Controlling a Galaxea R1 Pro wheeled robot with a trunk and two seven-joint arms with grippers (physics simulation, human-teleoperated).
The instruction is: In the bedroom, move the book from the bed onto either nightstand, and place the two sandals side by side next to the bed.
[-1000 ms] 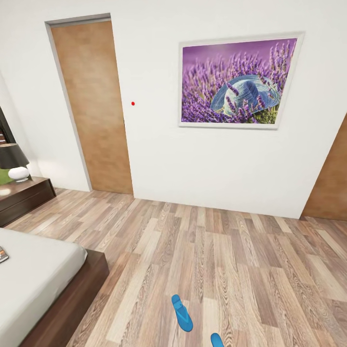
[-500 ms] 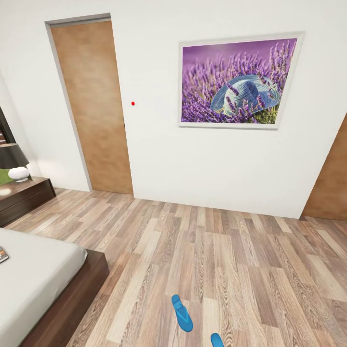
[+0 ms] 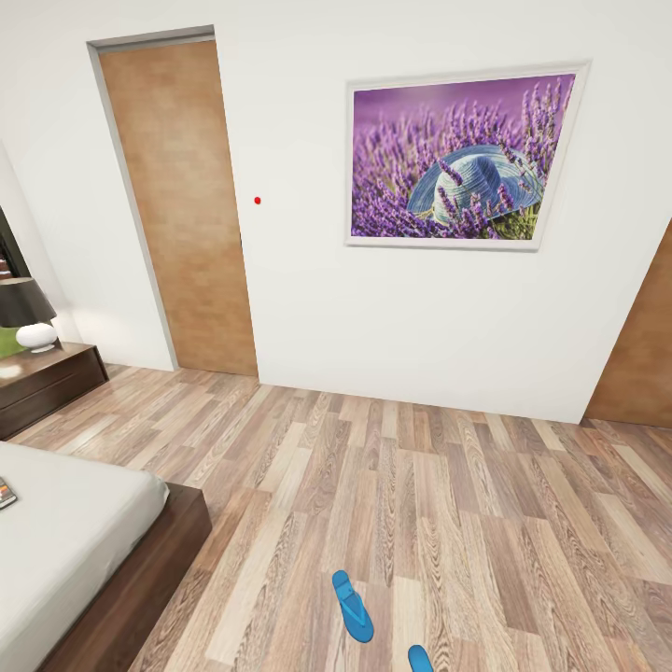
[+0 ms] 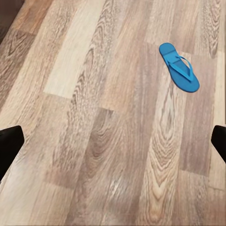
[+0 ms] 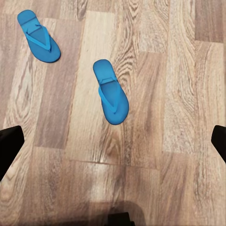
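1. Evidently no step is finished: the book (image 3: pixel 6 492) lies on the bed (image 3: pixel 65 532) at the head view's left edge, and the 2 sandals lie apart on the plank floor (image 3: pixel 448 504).
2. One sandal (image 5: pixel 110 92) sits below the right pincer (image 5: pixel 113 141); the other sandal (image 5: pixel 38 36) lies near it, angled differently.
3. Both the right pincer and the left pincer (image 4: pixel 113 143) hang spread wide, holding nothing.
4. Next, I judge, a descent onto a sandal.
5. Sandals: flat, bright blue, thin straps. Mattress: smooth, pale; frame: dark wood. A lavender picture (image 3: pixel 457 159) hangs beside a wooden door (image 3: pixel 177 205).
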